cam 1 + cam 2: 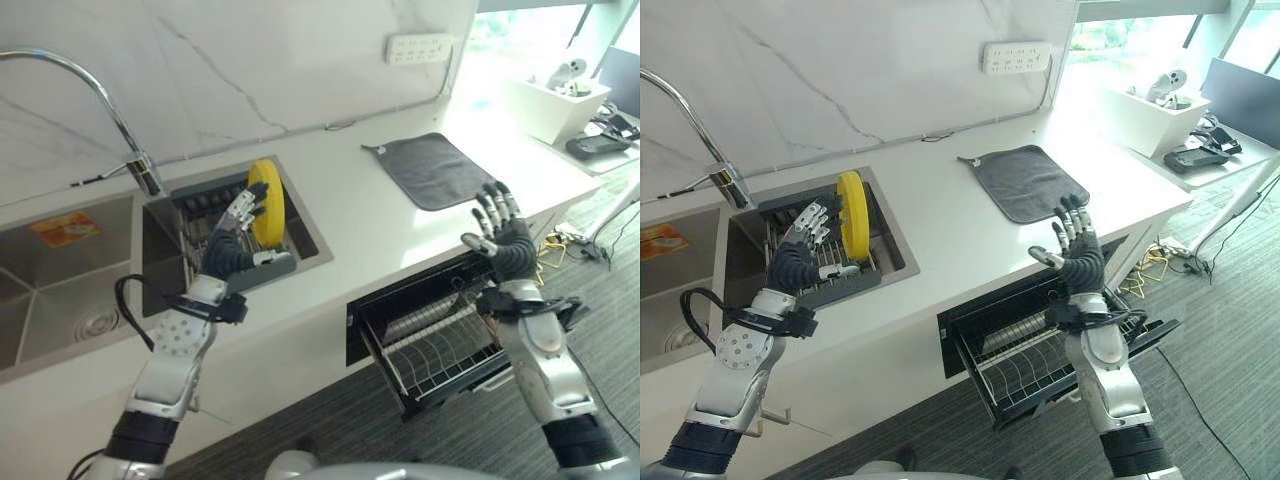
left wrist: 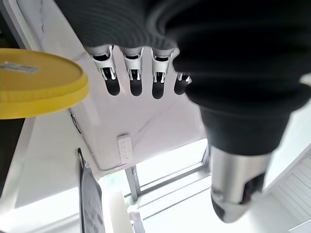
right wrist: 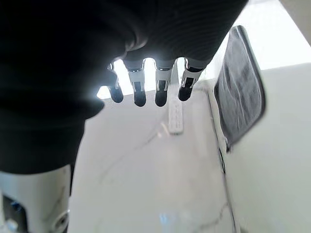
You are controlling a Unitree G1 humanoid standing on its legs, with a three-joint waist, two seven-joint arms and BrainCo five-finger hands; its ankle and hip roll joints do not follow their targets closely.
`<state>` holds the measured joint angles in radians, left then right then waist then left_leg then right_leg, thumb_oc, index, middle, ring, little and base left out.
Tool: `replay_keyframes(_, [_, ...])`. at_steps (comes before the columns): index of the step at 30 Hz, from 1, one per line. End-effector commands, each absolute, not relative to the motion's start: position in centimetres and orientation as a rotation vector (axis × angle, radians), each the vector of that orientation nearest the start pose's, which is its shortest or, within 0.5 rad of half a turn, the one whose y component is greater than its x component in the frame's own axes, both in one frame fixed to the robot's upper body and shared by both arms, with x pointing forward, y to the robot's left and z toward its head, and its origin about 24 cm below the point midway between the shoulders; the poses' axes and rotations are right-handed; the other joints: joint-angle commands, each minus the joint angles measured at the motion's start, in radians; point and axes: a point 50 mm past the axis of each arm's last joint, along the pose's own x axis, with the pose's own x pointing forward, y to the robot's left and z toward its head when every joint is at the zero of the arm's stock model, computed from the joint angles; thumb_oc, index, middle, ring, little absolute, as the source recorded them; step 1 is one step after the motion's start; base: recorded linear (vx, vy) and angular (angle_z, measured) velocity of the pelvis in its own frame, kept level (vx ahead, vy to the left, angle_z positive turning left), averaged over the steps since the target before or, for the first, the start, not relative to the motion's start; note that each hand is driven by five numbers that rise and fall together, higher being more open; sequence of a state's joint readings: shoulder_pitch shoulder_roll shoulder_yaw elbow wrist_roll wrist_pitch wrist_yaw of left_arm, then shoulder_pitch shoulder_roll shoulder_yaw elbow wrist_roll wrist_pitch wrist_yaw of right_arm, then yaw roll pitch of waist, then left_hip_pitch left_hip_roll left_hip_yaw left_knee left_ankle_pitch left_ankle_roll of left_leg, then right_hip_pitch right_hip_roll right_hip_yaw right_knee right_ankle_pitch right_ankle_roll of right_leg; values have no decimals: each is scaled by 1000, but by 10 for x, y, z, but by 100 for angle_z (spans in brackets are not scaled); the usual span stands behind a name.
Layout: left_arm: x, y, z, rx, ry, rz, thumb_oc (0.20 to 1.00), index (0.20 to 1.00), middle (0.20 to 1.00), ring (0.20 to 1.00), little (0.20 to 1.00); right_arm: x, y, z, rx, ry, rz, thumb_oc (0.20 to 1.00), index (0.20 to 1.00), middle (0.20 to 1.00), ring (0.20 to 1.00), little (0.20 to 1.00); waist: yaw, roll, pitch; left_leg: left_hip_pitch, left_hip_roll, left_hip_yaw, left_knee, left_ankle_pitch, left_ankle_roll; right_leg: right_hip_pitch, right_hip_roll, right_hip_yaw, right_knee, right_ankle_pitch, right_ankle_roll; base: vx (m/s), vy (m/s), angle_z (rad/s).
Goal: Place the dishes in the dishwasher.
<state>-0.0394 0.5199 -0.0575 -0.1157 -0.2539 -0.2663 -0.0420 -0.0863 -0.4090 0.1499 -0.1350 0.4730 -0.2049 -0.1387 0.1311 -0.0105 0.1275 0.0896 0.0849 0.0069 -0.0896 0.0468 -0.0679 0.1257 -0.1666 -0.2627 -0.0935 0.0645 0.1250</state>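
A yellow plate (image 1: pixel 267 201) stands on edge in the drying rack (image 1: pixel 205 215) set in the right sink basin. My left hand (image 1: pixel 230 245) hovers just left of the plate, fingers straight and open, not touching it; the plate's rim (image 2: pixel 39 82) passes beside the fingers. The dishwasher drawer (image 1: pixel 440 345) under the counter is pulled out, its wire rack bare. My right hand (image 1: pixel 503 238) is raised above the drawer at the counter's front edge, open and holding nothing.
A grey mat (image 1: pixel 432 168) lies on the white counter (image 1: pixel 350 215) to the right. A curved faucet (image 1: pixel 95 90) arches over the left sink (image 1: pixel 60 290). A power strip (image 1: pixel 420 47) is on the marble wall. A white box (image 1: pixel 555 105) sits at far right.
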Motion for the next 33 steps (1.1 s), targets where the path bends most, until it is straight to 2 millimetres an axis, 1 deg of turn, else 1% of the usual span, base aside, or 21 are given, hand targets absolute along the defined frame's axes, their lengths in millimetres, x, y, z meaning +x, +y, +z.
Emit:
replay_keyframes(1, [254,208,143,290,-508,-173,1000,1000,1000,1000,1000,267,-173,152,95,-506,140,1000,1000,1000,1000,1000,26,5,-50,6,37,0,2,-55,7,24,-57,-54,29,-52,29,16,11,6])
replay_keyframes(4, [254,208,143,310,-505,-163,1000,1000,1000,1000,1000,269,-165,156,75,-514,179,1000,1000,1000,1000,1000,42,5,-53,4,35,-6,2,-54,6,28,-58,-69,30,-55,30,4,12,17])
replay_keyframes(7, [255,212,145,331,-513,-132,1000,1000,1000,1000,1000,274,-154,160,61,-520,203,1000,1000,1000,1000,1000,63,3,-55,1,35,-17,2,-52,5,35,-60,-85,28,-57,28,-1,10,11])
replay_keyframes(9, [254,212,145,326,-513,-128,1000,1000,1000,1000,1000,275,-151,161,62,-520,203,1000,1000,1000,1000,1000,71,3,-55,0,33,-23,2,-51,6,39,-60,-92,27,-57,28,1,4,17])
replay_keyframes(12, [252,213,144,314,-512,-132,1000,1000,1000,1000,1000,284,-144,162,84,-487,186,1000,1000,1000,1000,1000,99,-1,-58,-5,31,-43,2,-48,4,50,-60,-114,23,-57,25,8,7,17])
replay_keyframes(13, [252,213,144,314,-512,-132,1000,1000,1000,1000,1000,284,-144,162,85,-486,186,1000,1000,1000,1000,1000,98,-1,-57,-5,31,-44,2,-48,4,50,-60,-114,22,-57,26,18,1,17])
replay_keyframes(14, [251,214,144,289,-509,-145,1000,1000,1000,1000,1000,288,-145,161,130,-459,172,1000,1000,1000,1000,1000,108,-3,-58,-7,29,-52,2,-46,5,53,-58,-119,23,-58,25,24,-2,23])
replay_keyframes(15, [249,214,147,284,-527,-150,1000,1000,1000,1000,1000,290,-146,164,146,-470,149,1000,1000,1000,1000,1000,117,-5,-59,-11,27,-63,2,-44,5,55,-57,-127,23,-58,25,31,-5,23])
replay_keyframes(18, [246,213,155,302,-567,-183,1000,1000,1000,1000,1000,296,-149,173,149,-496,98,1000,1000,1000,1000,1000,142,-9,-60,-19,20,-91,2,-41,8,62,-58,-149,25,-58,25,18,-4,31])
replay_keyframes(23, [243,213,161,385,-590,-243,1000,1000,1000,1000,1000,307,-159,173,203,-463,65,1000,1000,1000,1000,1000,174,-13,-67,-30,12,-121,2,-34,9,78,-65,-183,24,-55,33,21,-1,29])
replay_keyframes(24, [243,215,163,391,-584,-260,1000,1000,1000,1000,1000,309,-165,173,210,-460,50,1000,1000,1000,1000,1000,182,-15,-68,-26,12,-126,2,-39,7,90,-64,-193,23,-58,36,36,-16,29])
replay_keyframes(28, [242,217,166,379,-595,-285,1000,1000,1000,1000,1000,316,-174,177,263,-445,7,1000,1000,1000,1000,1000,198,-23,-69,-31,6,-143,2,-34,7,102,-71,-212,23,-51,40,26,-17,26])
replay_keyframes(30, [244,216,170,374,-625,-312,1000,1000,1000,1000,1000,327,-181,176,345,-409,-55,1000,1000,1000,1000,1000,217,-27,-72,-33,0,-164,2,-31,8,115,-74,-224,22,-46,42,20,-4,19])
replay_keyframes(33, [246,214,172,367,-631,-328,1000,1000,1000,1000,1000,332,-187,173,338,-385,-98,1000,1000,1000,1000,1000,222,-29,-73,-35,-1,-174,2,-29,6,123,-70,-227,20,-48,44,15,19,24])
